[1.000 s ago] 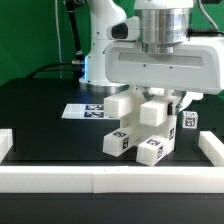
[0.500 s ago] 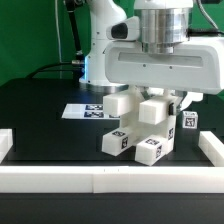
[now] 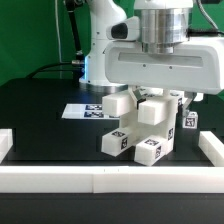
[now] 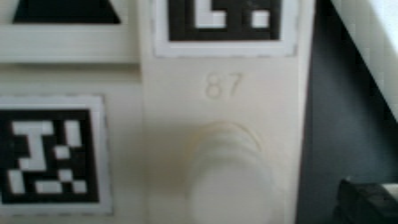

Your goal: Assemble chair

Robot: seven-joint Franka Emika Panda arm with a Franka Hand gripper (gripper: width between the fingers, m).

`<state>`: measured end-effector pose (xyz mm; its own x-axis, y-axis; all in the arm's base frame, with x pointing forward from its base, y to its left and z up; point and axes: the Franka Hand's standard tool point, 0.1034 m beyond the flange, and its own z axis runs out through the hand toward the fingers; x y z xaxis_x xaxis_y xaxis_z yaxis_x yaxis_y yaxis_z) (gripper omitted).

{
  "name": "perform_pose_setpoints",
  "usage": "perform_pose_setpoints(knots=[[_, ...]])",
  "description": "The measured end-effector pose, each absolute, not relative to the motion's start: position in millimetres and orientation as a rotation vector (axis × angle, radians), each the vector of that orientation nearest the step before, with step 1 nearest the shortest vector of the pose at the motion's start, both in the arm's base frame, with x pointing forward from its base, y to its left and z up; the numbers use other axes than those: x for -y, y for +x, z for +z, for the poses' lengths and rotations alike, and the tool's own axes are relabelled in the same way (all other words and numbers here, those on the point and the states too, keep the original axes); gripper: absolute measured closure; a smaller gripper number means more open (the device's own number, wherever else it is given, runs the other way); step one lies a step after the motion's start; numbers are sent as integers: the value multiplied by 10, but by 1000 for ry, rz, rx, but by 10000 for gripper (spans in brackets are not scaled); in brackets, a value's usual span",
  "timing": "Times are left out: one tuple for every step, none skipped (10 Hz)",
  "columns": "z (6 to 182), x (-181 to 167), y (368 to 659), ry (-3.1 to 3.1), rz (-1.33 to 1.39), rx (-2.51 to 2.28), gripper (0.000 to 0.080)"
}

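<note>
The chair [image 3: 140, 125] stands partly joined in the middle of the black table: stacked white blocks and panels with square tags. My gripper [image 3: 158, 98] hangs straight above it, its wide hand covering the top of the stack. In the wrist view a white chair part [image 4: 214, 120] marked 87, with tags beside it, fills the picture. One dark fingertip [image 4: 368, 200] shows at the edge, a dark gap between it and the part. The other finger is out of view. The jaws stand open around the part without touching it.
A small loose tagged block [image 3: 188, 121] stands by the chair on the exterior view's right. The marker board [image 3: 85, 111] lies behind on the left. Low white border rails run along the front [image 3: 110, 180], left [image 3: 5, 145] and right [image 3: 212, 150].
The chair parts and the arm stay where they were. Only the dark fingers under the hand have shifted slightly outward beside the top part.
</note>
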<state>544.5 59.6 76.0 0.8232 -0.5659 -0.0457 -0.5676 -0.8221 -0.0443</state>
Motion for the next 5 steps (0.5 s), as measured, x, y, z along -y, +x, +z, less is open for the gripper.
perform_pose_setpoints(knots=[[760,-596,5445,-2946,47,-917,151],[760,-596,5445,-2946,47,-917,150],[772,-593,5447,-2945,46,-917,150],[900,-579,5432,-2934,68,-924,150],[1026,-574,5420,-2919,72,-936,150]])
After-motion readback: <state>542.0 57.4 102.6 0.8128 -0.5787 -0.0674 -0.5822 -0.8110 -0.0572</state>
